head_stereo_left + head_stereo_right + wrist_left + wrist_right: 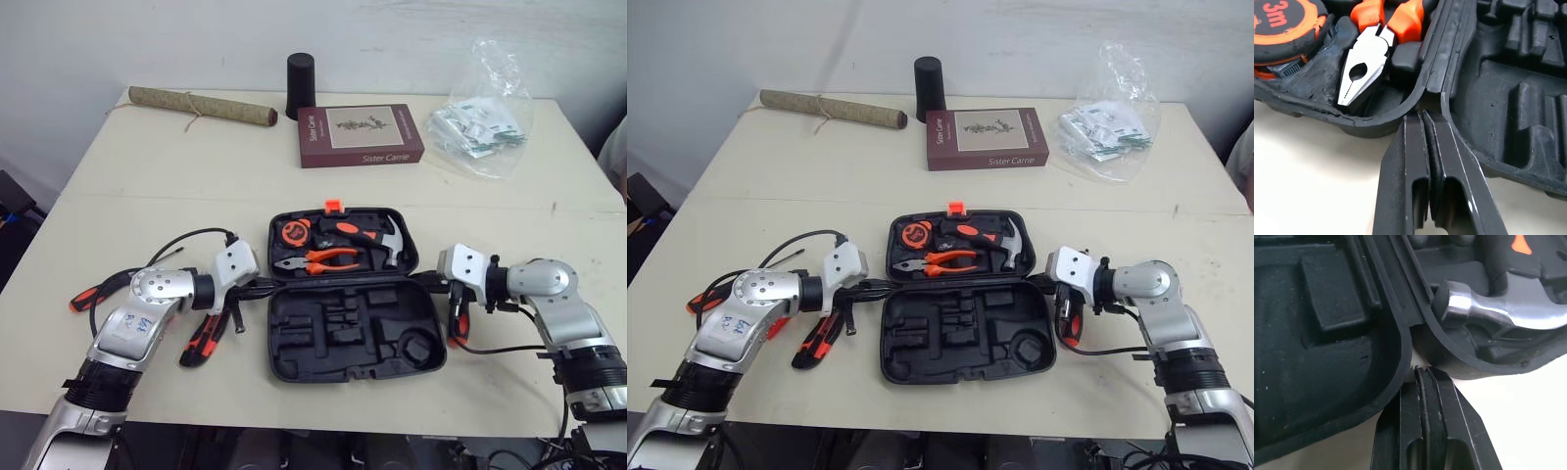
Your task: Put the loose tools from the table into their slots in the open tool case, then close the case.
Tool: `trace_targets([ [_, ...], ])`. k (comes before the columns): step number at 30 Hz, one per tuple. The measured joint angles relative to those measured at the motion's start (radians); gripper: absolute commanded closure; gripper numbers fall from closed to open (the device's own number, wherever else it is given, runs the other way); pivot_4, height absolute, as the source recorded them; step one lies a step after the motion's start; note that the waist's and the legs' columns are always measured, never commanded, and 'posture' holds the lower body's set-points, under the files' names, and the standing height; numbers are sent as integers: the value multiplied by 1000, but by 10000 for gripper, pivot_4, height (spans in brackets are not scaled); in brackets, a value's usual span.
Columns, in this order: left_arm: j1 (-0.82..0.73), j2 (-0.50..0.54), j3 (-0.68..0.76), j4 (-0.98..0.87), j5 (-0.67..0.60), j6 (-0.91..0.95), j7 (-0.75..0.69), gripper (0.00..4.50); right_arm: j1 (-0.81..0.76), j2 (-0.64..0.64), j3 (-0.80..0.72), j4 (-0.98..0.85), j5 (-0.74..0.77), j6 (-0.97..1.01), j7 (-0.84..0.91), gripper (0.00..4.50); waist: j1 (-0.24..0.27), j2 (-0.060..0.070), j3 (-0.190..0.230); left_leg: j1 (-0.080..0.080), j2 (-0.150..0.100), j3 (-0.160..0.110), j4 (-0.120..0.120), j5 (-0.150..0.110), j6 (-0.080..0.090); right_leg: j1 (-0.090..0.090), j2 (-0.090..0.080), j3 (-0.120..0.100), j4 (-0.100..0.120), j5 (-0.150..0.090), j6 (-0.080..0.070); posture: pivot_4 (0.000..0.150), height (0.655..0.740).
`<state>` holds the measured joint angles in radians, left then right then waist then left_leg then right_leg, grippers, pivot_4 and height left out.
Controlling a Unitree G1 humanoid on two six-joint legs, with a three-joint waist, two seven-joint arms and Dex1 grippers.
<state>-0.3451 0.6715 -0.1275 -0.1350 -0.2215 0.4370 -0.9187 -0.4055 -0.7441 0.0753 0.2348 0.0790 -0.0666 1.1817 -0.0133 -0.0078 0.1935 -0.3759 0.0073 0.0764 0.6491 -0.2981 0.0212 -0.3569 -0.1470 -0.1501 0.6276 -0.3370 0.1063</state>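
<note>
I had the open tool case (294, 345) lying flat in the middle of the table (147, 186), its near half showing bare moulded slots. The far half held a tape measure (293, 233), orange-handled pliers (323, 259) and a hammer (377, 241). The left gripper (1422, 115) sat with its two fingers pressed together, nothing between them, and its tips touched the notch where the two halves met at the case's left end. The right gripper (1422, 372) was pinched just as narrow, also empty, nosed into the matching notch at the right end, just beside the hammer's steel head. At least four tools lay loose on the table, one of them partly hidden under my left forearm. A red-and-black handled tool (204, 338) was just beside my left forearm, and a red-handled screwdriver (86, 296) lay further out to the left. Another red-handled tool (457, 328) lay under the right wrist, close to the case's right edge; I could not tell its kind. At the far side lay a book (360, 135), a black cylinder (301, 86), a rolled mat (201, 106) and a plastic bag of packets (482, 125).
</note>
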Motion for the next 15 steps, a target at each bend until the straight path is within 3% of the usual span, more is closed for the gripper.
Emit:
trace_targets([
  [15, 157, 46, 38, -122, -14, 84, -1, 44335, 251, -34, -10, -360, 64, 164, 3, 45000, 12, 0, 0, 2, 2, 0, 0, -1, -2, 1, 1, 7, -1, 0, -1, 1500, 7400],
])
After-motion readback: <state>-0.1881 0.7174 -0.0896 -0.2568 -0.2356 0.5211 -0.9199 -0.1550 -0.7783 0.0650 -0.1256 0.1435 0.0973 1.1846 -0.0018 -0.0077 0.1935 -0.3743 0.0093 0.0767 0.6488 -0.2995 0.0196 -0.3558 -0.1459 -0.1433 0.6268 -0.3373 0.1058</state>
